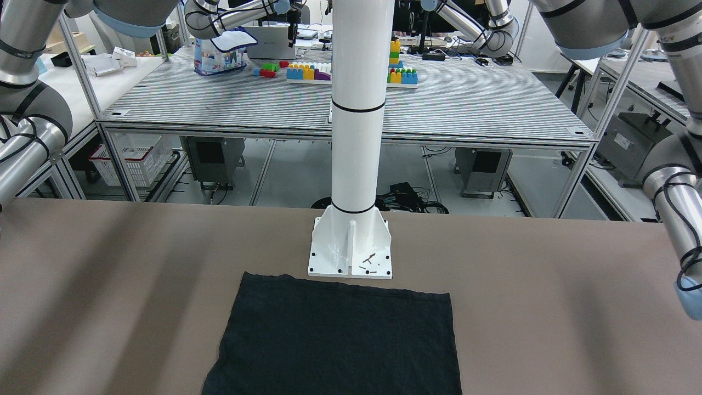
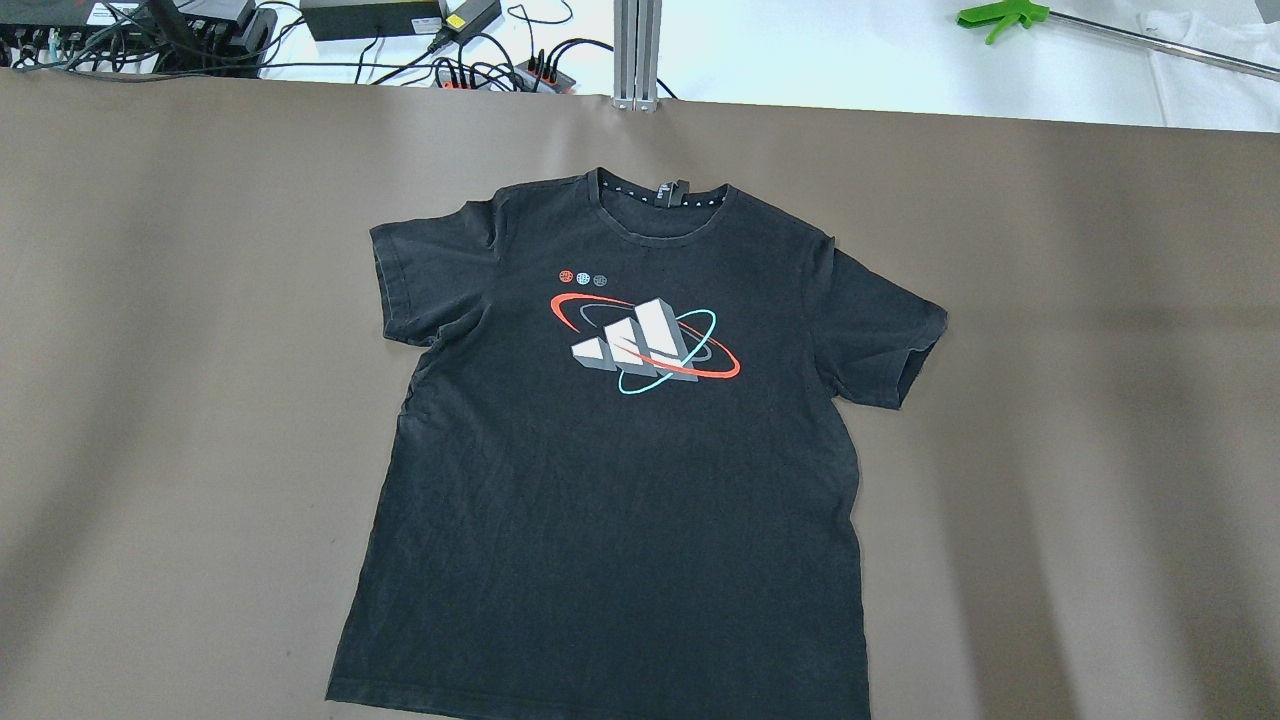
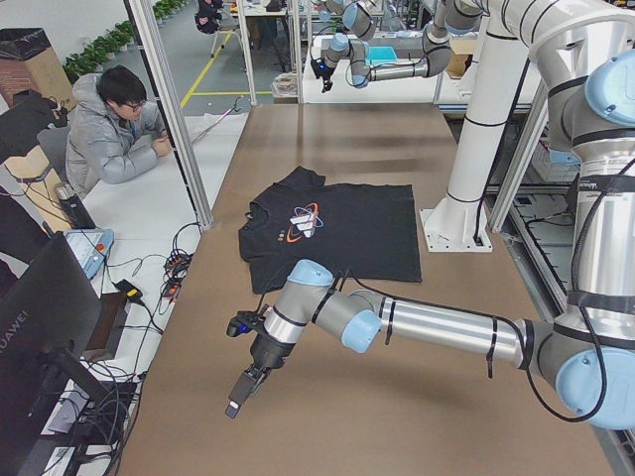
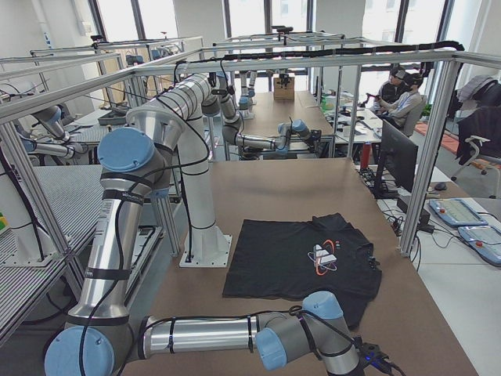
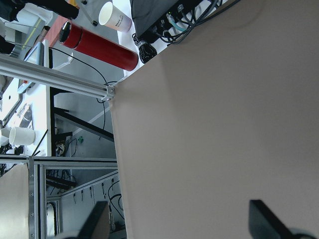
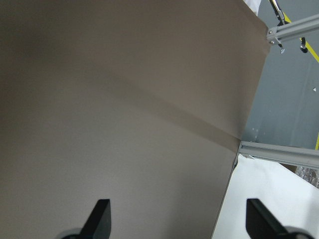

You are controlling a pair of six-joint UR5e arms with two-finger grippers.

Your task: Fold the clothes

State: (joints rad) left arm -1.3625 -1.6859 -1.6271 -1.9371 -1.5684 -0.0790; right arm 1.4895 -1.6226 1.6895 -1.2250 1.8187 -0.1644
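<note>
table (image 2: pixel 150 400) carrying black T-shirt (image 2: pixel 610 500) lying flat, print up, centre to bottom edge of overhead frame, collar (image 2: pixel 660 208) toward top | probably handling light, limp, bunching easily; pinching hem corners (image 2: pixel 345 690) or sleeves (image 2: pixel 880 340) looking best | orange-teal-white print (image 2: pixel 645 345) sitting mid-chest | left gripper (image 5: pixel 182 221) and right gripper (image 6: pixel 180 219) both gaping wide over the table, holding nothing

Right end effector (image 6: pixel 179 221), fingers (image 6: pixel 99 219) spread wide above brown table (image 6: pixel 124 99), aluminium frame (image 6: pixel 294 27) at its edge, white surface (image 6: pixel 264 199) beside
</note>
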